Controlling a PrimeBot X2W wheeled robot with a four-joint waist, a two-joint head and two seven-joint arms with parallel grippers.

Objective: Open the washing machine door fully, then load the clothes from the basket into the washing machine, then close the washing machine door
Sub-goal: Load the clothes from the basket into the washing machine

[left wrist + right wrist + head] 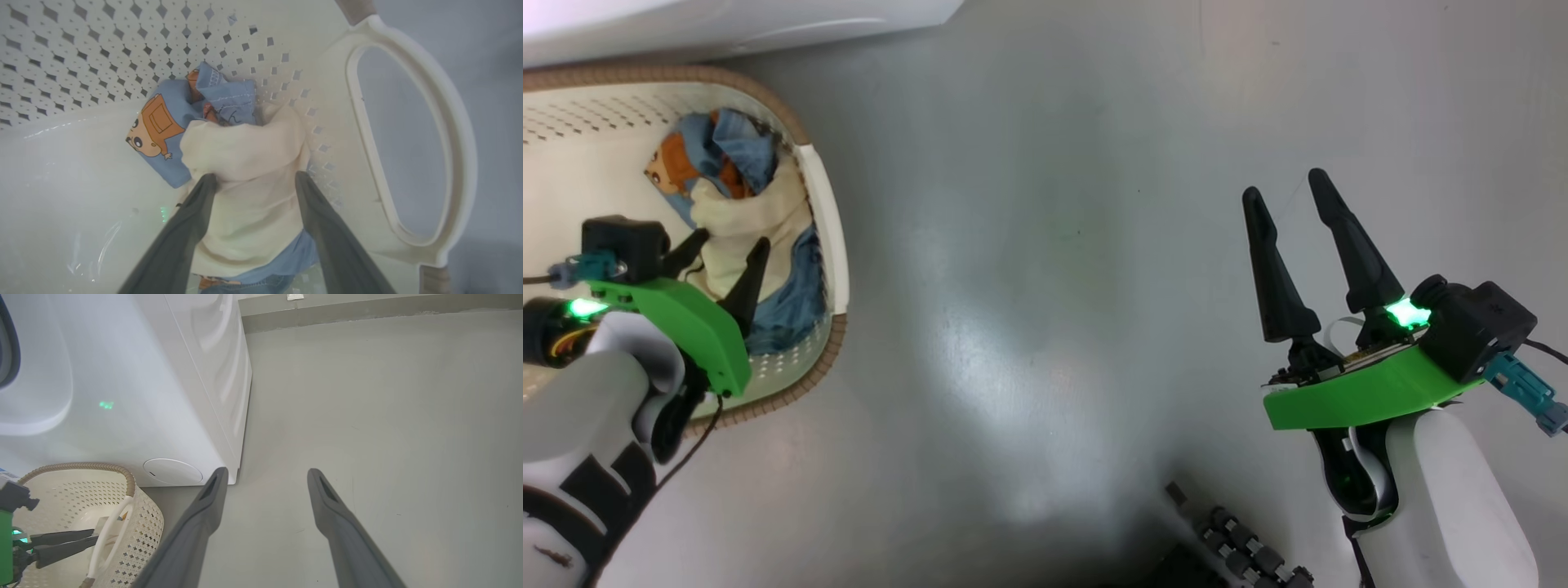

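Left gripper (255, 176) spread, 2 fingers (184, 228) straddling clothes (245, 155) in the basket (81, 61); right gripper (266, 471) spread above floor (388, 416).

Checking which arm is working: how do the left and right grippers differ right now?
The left gripper is down inside the basket; the right gripper hangs over the floor. The left's jaws straddle the cream cloth; the right's have nothing between them. Both stand open.

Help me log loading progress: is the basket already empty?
No, the basket holds crumpled blue printed garments and a cream cloth lying on them against its handle-side wall.
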